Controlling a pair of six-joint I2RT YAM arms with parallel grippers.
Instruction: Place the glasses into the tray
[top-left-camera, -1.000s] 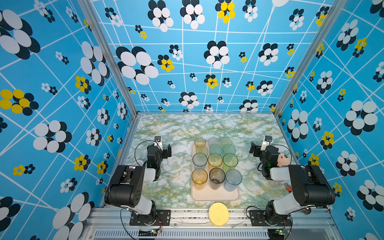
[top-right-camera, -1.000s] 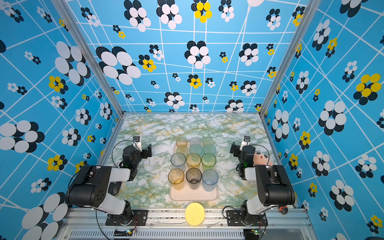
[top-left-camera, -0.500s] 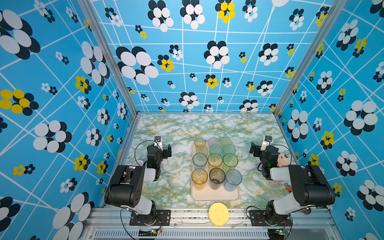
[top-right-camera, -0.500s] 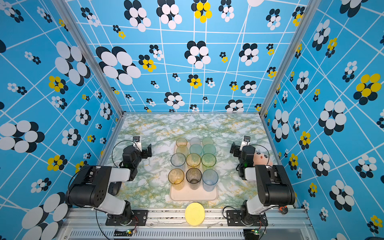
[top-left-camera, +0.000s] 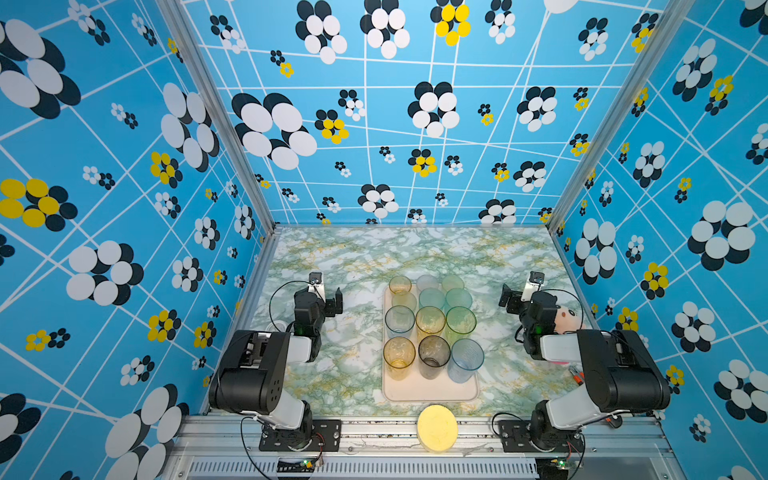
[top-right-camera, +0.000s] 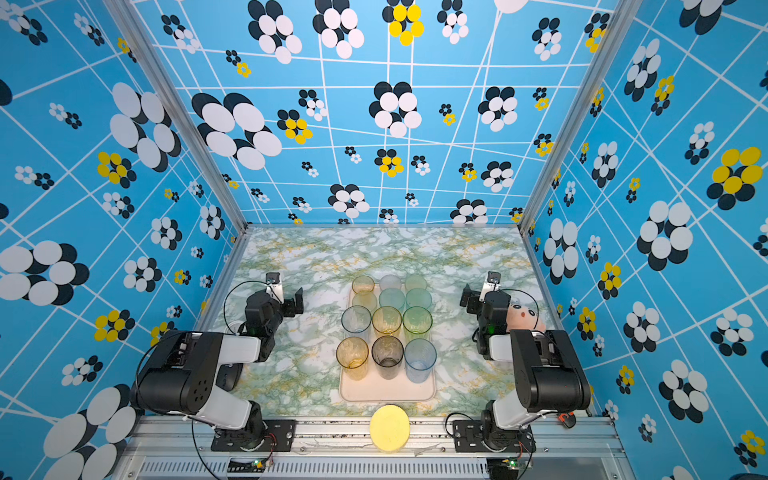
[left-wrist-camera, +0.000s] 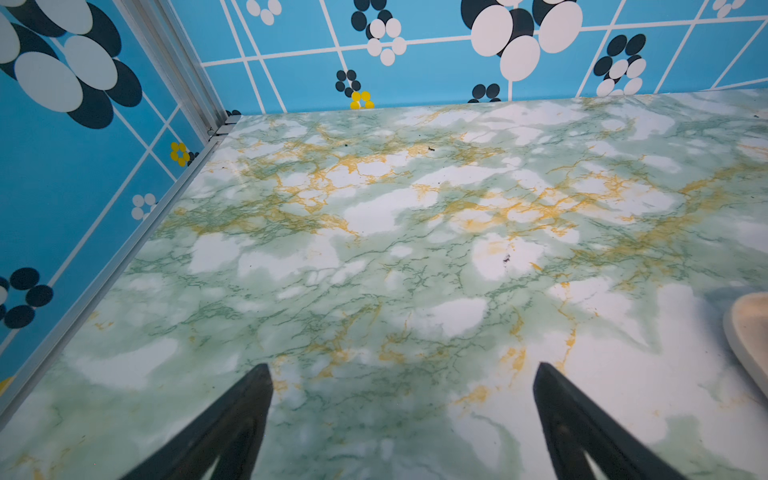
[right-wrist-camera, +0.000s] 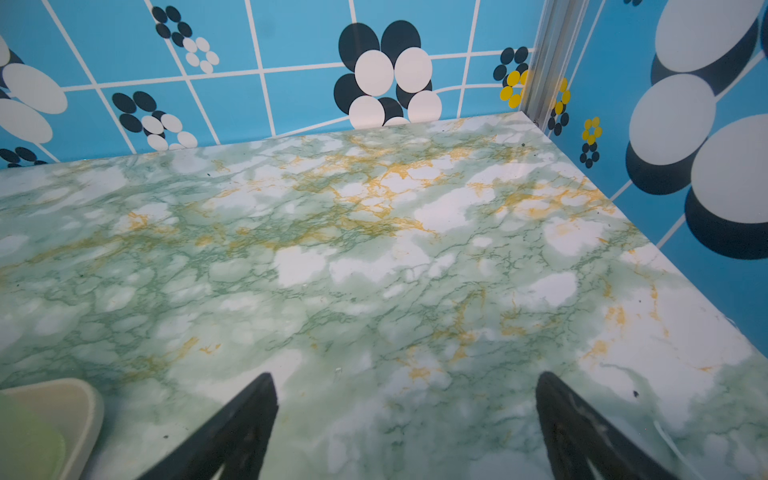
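Note:
In both top views the pale pinkish-cream tray (top-left-camera: 430, 394) (top-right-camera: 386, 394) lies mid-table. Several glasses stand upright in it in rows of three. The front row holds an amber glass (top-left-camera: 399, 358), a smoky grey glass (top-left-camera: 433, 356) and a pale blue glass (top-left-camera: 467, 360). My left gripper (top-left-camera: 321, 298) (left-wrist-camera: 403, 370) hovers open and empty over bare marble, left of the tray. My right gripper (top-left-camera: 524, 297) (right-wrist-camera: 405, 380) is open and empty to the tray's right. A tray corner (left-wrist-camera: 748, 332) (right-wrist-camera: 62, 399) shows in each wrist view. A green glass (right-wrist-camera: 25, 440) shows in the right wrist view.
A yellow round sponge disc (top-left-camera: 437, 428) lies on the front rail, just in front of the tray. A pink plush toy (top-left-camera: 567, 320) sits behind the right arm by the right wall. Patterned blue walls close in the marble table (top-left-camera: 415, 253) on three sides.

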